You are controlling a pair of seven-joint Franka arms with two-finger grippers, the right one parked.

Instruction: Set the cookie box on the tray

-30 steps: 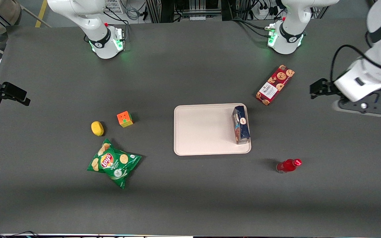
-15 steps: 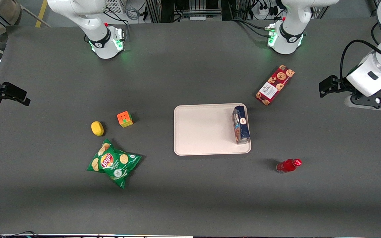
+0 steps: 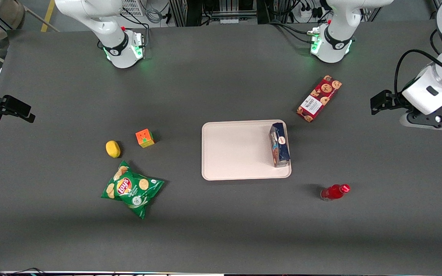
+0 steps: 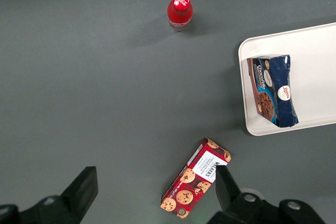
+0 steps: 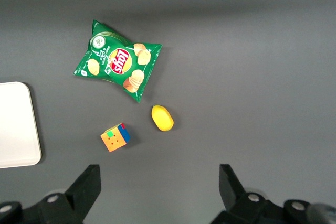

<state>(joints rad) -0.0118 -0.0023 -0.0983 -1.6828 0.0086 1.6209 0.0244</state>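
Cookie box [image 3: 279, 144]: lying inside the tray [image 3: 236, 153], along the short rim at the working arm's end; right of centre in the front view. Navy carton, white round logo facing up. Nothing grips it.
Cookie box, wrist view [image 4: 275, 90]: resting inside the tray's rounded corner [image 4: 252, 128]; brown cookie picture visible on its side face.
Tray: cream-white, flat on the dark table [image 3: 221, 230], at mid-frame in the front view. The box is the only item on it.
Gripper [image 3: 423, 122]: at the right edge of the front view, raised over bare table, well apart from the tray and the box. In the wrist view [image 4: 156, 195] the two fingers stand wide apart with nothing between them.
Red box [image 3: 319, 98]: lying flat on the table, off the tray, farther from the front camera than the tray's corner. In the wrist view [image 4: 195, 178] it lies near one finger [image 4: 227, 186].
Red bottle [image 3: 334, 191]: on the table near the tray's corner, nearer the front camera than the cookie box; lower right of centre.
Chip bag [image 3: 132, 189]: green, lower left, toward the parked arm's end.
Yellow lump [image 3: 112, 148]: just above the bag in the frame.
Puzzle cube [image 3: 145, 138]: beside the yellow lump, between it and the tray.
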